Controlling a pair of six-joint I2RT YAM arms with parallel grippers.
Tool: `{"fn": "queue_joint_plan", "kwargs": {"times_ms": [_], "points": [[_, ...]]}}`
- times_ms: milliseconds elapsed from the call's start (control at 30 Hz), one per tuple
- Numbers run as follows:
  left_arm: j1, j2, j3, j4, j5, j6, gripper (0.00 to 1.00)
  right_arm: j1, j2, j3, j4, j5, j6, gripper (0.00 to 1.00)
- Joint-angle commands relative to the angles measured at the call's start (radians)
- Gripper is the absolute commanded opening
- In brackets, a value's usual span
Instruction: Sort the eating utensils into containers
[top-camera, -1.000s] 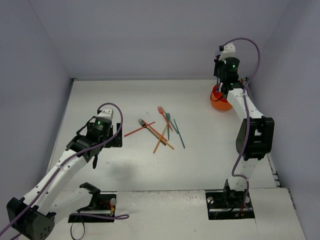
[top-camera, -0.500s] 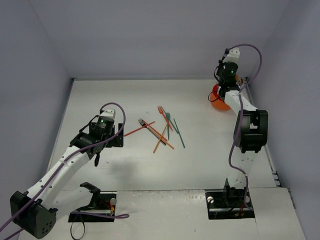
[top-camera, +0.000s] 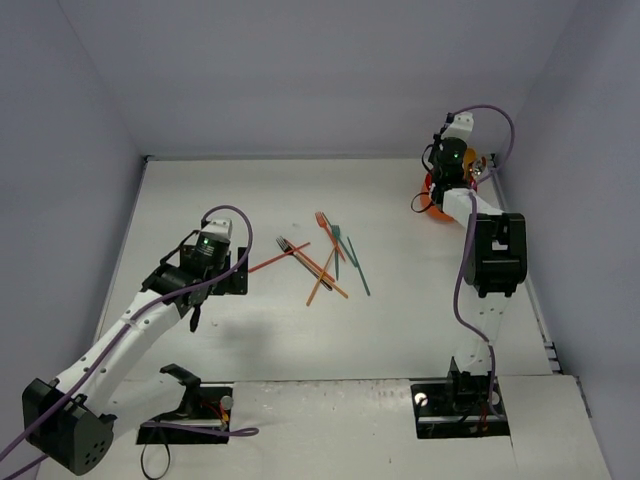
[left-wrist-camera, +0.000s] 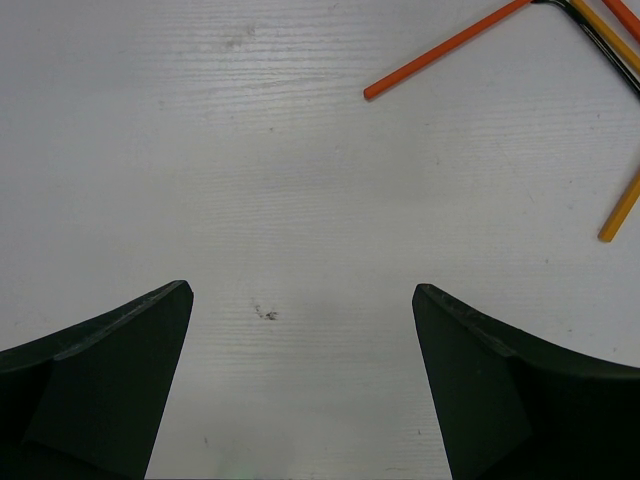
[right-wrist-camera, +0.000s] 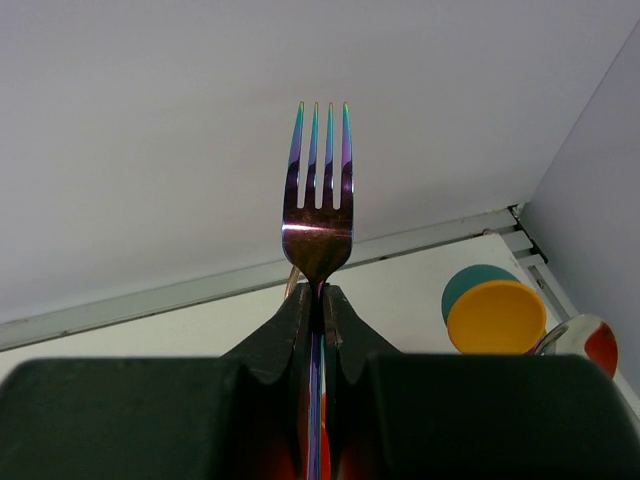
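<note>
Two round utensil heads (right-wrist-camera: 497, 317) beside right pincer's (right-wrist-camera: 318, 300) fork (right-wrist-camera: 318, 190).

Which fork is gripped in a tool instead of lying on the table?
The rainbow-tinted metal fork, tines up, clamped in the right tool; the orange fork and teal fork lie loose on the table.

The utensils (top-camera: 325, 258) lay crossed in a heap at the middle of the desk (top-camera: 400, 330). The left jaws hung over bare desk to the heap's left, with a stick (left-wrist-camera: 445, 48) ahead and to their right. The holder (top-camera: 432, 208) sat in the far right corner. The right jaws were over it, with a fork (right-wrist-camera: 318, 190) upright between them.
</note>
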Motion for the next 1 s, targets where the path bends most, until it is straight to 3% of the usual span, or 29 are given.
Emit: {"fn": "queue_joint_plan", "kwargs": {"times_ms": [0,233,533,667,800,967], "points": [[0.007,0.008,0.011,0.036,0.008,0.008,0.91,-0.003,-0.035,-0.030,0.137,0.034,0.023,0.00],[0.007,0.007,0.011,0.036,0.011,0.008,0.91,0.000,-0.051,-0.073,0.137,0.026,0.029,0.08],[0.006,0.006,0.012,0.036,0.017,0.008,0.91,0.008,-0.092,-0.108,0.127,0.036,0.026,0.33],[0.005,0.003,0.011,0.036,0.016,0.007,0.91,0.011,-0.131,-0.114,0.109,0.031,0.021,0.37],[0.007,-0.004,0.014,0.036,0.018,0.008,0.91,0.019,-0.238,-0.120,0.029,0.006,0.012,0.43],[0.007,-0.021,0.016,0.036,0.016,0.006,0.91,0.042,-0.337,-0.057,-0.190,-0.114,0.012,0.50]]}}
